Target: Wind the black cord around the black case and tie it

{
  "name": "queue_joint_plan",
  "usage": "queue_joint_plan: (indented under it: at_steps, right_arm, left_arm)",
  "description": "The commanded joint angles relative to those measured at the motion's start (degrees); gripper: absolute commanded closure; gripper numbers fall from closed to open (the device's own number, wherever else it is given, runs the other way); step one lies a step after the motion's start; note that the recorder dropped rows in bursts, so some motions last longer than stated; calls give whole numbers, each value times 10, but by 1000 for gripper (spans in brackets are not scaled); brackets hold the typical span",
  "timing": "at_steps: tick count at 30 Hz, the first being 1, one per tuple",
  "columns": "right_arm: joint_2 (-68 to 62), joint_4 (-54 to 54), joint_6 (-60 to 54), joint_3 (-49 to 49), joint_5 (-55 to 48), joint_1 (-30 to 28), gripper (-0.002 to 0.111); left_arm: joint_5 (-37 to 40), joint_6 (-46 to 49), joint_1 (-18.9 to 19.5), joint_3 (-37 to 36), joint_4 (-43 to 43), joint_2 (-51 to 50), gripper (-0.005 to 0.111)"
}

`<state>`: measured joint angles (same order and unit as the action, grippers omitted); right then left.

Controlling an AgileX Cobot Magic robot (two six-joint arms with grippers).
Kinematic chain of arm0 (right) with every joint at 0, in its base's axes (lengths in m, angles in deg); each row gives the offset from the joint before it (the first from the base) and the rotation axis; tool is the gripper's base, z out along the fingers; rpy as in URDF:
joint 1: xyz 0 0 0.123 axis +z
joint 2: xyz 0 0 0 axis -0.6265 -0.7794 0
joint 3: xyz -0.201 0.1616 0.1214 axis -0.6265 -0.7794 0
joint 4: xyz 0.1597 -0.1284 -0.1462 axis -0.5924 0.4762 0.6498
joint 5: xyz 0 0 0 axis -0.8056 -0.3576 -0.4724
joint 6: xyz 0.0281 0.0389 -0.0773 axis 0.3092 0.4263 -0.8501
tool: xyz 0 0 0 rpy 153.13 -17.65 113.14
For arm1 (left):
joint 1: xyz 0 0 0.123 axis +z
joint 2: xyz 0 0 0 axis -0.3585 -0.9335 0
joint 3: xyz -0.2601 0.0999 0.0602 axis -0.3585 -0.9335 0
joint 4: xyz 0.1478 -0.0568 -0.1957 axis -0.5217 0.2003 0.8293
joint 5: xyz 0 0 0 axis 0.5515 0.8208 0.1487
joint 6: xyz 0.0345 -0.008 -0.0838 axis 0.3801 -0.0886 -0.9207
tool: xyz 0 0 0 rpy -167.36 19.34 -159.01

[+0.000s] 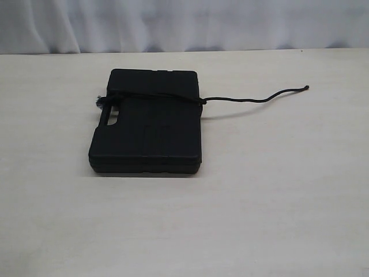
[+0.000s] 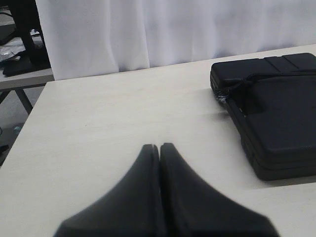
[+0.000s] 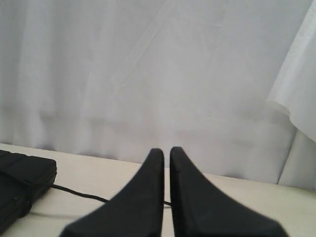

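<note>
The black case [image 1: 147, 124] lies flat on the pale table, handle cut-out on its left side. The black cord [image 1: 253, 99] runs across the case's far part, with a knot at the left edge by the handle and another at the right edge. Its free end trails right across the table. No arm shows in the exterior view. My left gripper [image 2: 159, 146] is shut and empty, hovering over bare table, well apart from the case [image 2: 276, 118]. My right gripper [image 3: 167, 150] is shut and empty too, with the cord [image 3: 79, 192] on the table behind it and a corner of the case [image 3: 19, 182] off to one side.
A white curtain [image 1: 184, 23] hangs behind the table's far edge. In the left wrist view the table's side edge [image 2: 29, 123] shows, with a second table and dark equipment [image 2: 24, 44] beyond it.
</note>
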<state>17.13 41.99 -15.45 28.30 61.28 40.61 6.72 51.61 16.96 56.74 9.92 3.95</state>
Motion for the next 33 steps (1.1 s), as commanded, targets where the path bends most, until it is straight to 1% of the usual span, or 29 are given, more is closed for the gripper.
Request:
queue_joint_plan:
  at_steps: [1, 7, 11, 15, 33]
  right_arm:
    - [3, 6, -5, -2, -60, -3, 104]
    - [3, -4, 7, -2, -166, -3, 104]
    - [3, -3, 31, -2, -219, -3, 104]
    - [3, -3, 61, -2, -218, -3, 104]
    - [3, -3, 45, -2, -234, -3, 104]
  left_arm:
    - [-3, -1, -3, -1, 1, 5, 107]
    - [-3, -1, -3, -1, 1, 5, 107]
    - [-3, -1, -3, -1, 3, 5, 107]
    - [1, -1, -3, -1, 3, 5, 107]
    - [1, -1, -3, -1, 3, 5, 107]
